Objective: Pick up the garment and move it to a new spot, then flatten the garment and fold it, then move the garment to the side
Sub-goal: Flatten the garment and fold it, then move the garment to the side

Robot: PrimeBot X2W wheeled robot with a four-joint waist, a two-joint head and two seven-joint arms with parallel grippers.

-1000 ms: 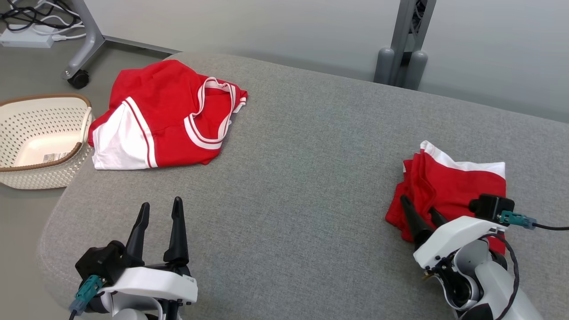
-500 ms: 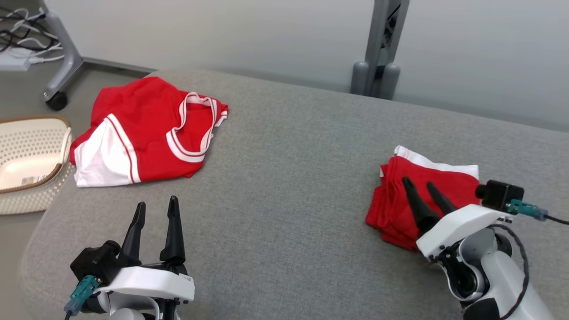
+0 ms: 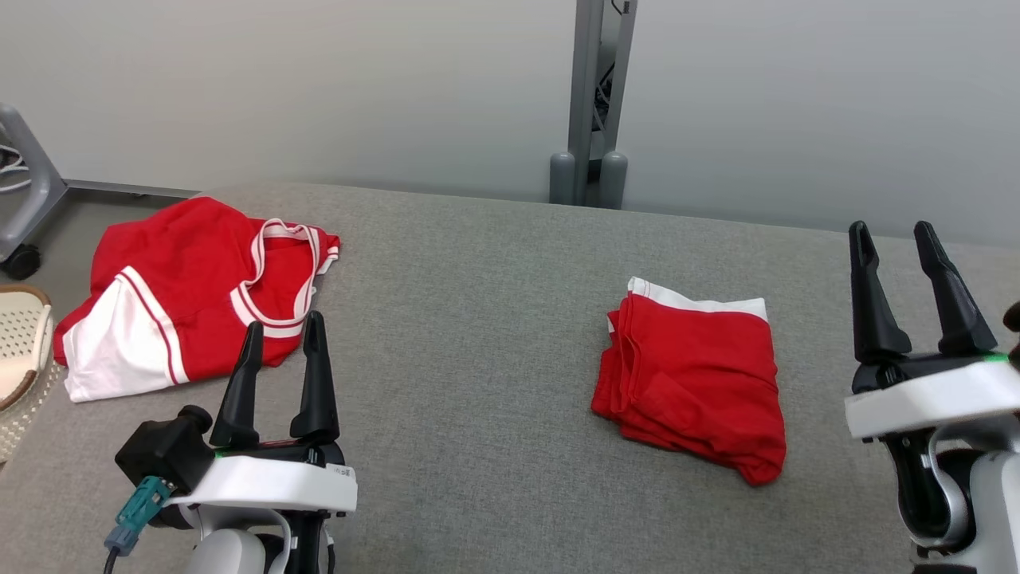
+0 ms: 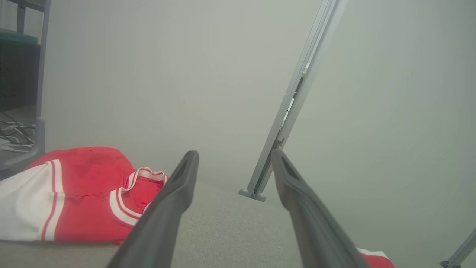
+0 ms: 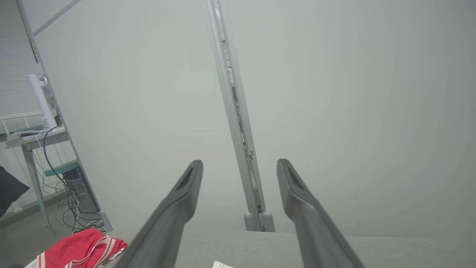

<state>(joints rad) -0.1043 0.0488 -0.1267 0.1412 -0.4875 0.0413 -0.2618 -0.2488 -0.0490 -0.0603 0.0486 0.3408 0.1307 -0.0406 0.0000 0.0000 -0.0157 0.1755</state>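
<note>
Red cloth, folded into a neat packet: the garment (image 3: 693,375) lies on the grey fabric desk (image 3: 478,263), towards the right side, white hem at the far edge. To my eye that is folded and set aside, out of the working middle. The right end effector (image 3: 890,229) hovers to its right, fingers spread wide, gripping nothing, clear of the cloth. The left end effector (image 3: 284,323) is wide and empty too, fingers pointing at a red and white jersey (image 3: 175,303) lying loose at the desk's left end, near a perforated basket (image 3: 24,343), likely waiting its turn. Any writing? A small sticker (image 3: 341,472) on the left housing, too small to read.
</note>
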